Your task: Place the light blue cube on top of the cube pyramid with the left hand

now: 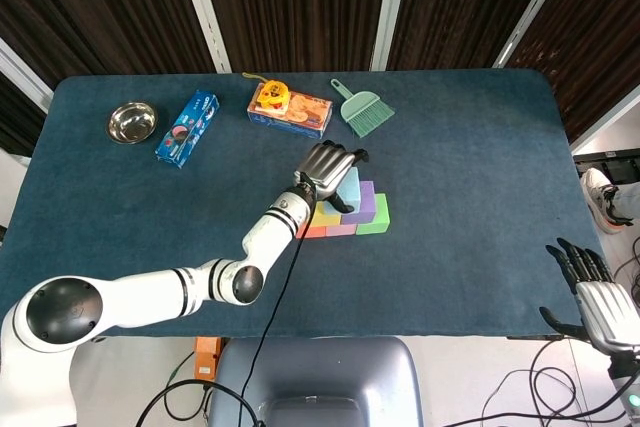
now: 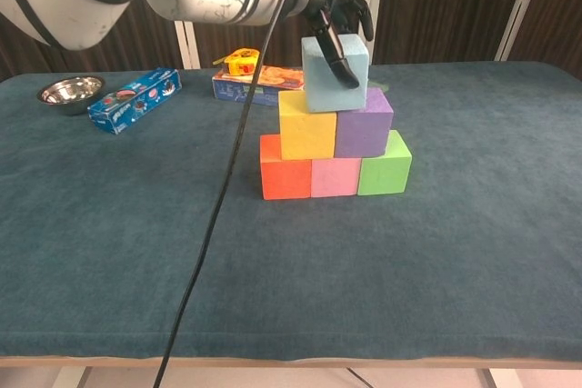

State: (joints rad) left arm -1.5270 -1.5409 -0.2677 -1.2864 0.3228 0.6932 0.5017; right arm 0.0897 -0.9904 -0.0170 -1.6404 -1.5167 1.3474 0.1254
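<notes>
The light blue cube [image 2: 335,73] sits on the pyramid's second row, across the yellow cube [image 2: 306,124] and purple cube [image 2: 365,124]. My left hand [image 2: 331,12] grips it from the left, with the thumb down its front face and fingers behind. Below lie the red cube [image 2: 285,167], pink cube [image 2: 335,176] and green cube [image 2: 385,164]. In the head view my left hand [image 1: 326,167] covers most of the light blue cube [image 1: 351,185]. My right hand [image 1: 594,297] hangs off the table's near right corner, fingers spread, holding nothing.
Along the far edge stand a steel bowl [image 1: 132,122], a blue snack box [image 1: 186,128], a biscuit box [image 1: 291,112] with a yellow tape measure [image 1: 270,96] on it, and a green dustpan brush [image 1: 362,110]. A black cable [image 2: 218,215] hangs from my left arm.
</notes>
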